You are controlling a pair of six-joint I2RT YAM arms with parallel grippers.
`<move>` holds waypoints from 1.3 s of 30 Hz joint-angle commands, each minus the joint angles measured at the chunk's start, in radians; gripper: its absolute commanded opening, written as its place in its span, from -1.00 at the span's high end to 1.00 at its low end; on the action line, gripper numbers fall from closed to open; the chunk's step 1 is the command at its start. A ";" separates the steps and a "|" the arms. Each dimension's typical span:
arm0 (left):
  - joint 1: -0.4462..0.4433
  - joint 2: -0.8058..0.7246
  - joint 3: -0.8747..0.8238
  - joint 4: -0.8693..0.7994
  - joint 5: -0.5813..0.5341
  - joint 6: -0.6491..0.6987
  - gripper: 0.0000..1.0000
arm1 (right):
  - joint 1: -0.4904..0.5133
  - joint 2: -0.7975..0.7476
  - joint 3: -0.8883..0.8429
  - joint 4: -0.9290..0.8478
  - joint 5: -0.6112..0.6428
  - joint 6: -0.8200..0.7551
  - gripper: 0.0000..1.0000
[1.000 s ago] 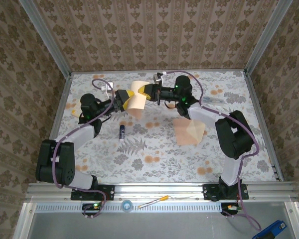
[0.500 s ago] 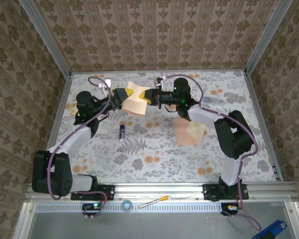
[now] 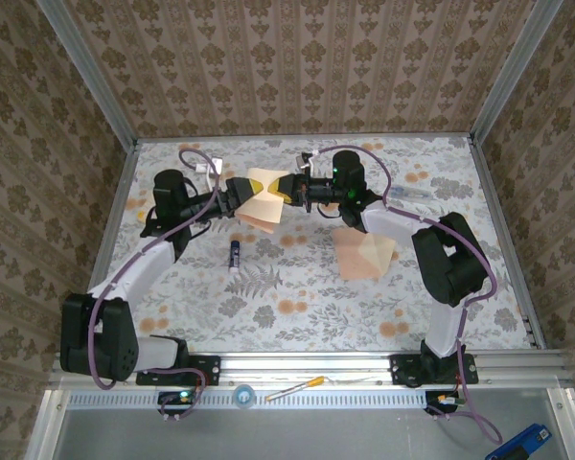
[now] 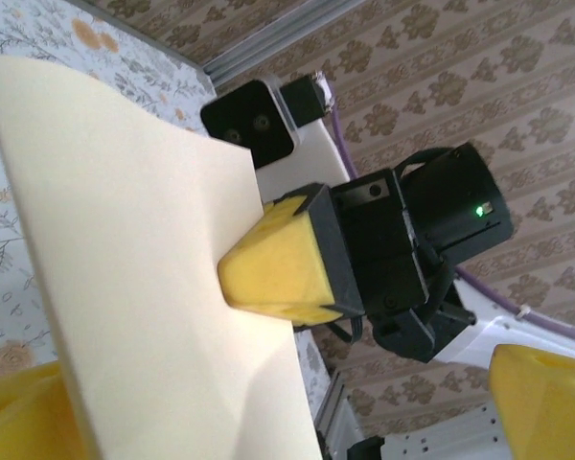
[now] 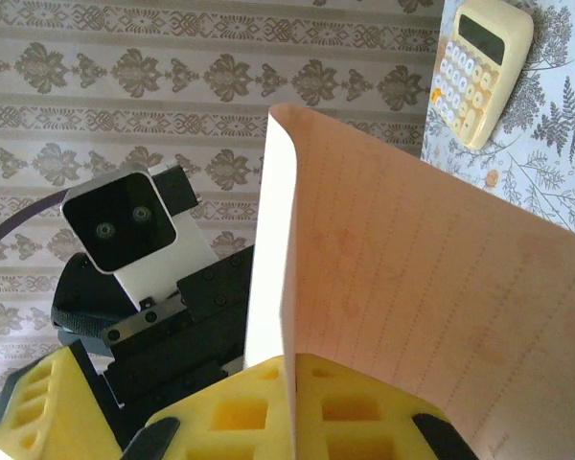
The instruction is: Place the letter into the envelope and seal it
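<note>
The letter hangs in the air between the two claws, off the table, its cream face up along the far edge and its pink face drooping toward the bases. The right claw is clenched on it: in the right wrist view the sheet rises straight out of the seam between the pressed yellow fingers. In the left wrist view one of those pads sits flat on the cream face.

The left claw meets the sheet from the other side. Its own fingers stand wide apart, and the sheet runs past only one of them, so I judge it released, not gripping.

Over the last second the left arm has shifted only a little, its claw staying close to the sheet. The letter has stayed at much the same spot in front of the right claw, settling a little lower. The envelope has not moved. It lies flat behind the right claw, beside that arm's forearm, with its paler flap open.

This looks like a mid-air regrasp, with the right claw carrying the sheet alone for now. The letter is not yet in the envelope, and nothing is sealed. The bent, thin sheet could slip or crease if the left claw closes off-centre.
</note>
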 commanded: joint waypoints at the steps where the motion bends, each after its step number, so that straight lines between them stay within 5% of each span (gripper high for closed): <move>1: -0.007 -0.026 0.037 -0.096 -0.001 0.100 -0.94 | 0.005 -0.023 0.023 -0.006 -0.013 -0.025 1.00; 12: -0.005 -0.013 0.038 -0.086 -0.003 0.100 -0.57 | 0.006 -0.050 0.019 -0.011 -0.012 -0.027 1.00; 22: -0.004 -0.011 0.042 -0.082 -0.001 0.092 0.19 | 0.006 -0.068 0.010 -0.023 -0.008 -0.037 1.00; 32: -0.002 -0.008 0.048 -0.083 -0.003 0.096 0.52 | 0.002 -0.082 0.014 -0.061 -0.004 -0.063 0.99; 39: 0.001 -0.016 0.048 -0.084 -0.007 0.099 0.62 | -0.027 -0.122 0.005 -0.095 0.003 -0.086 0.66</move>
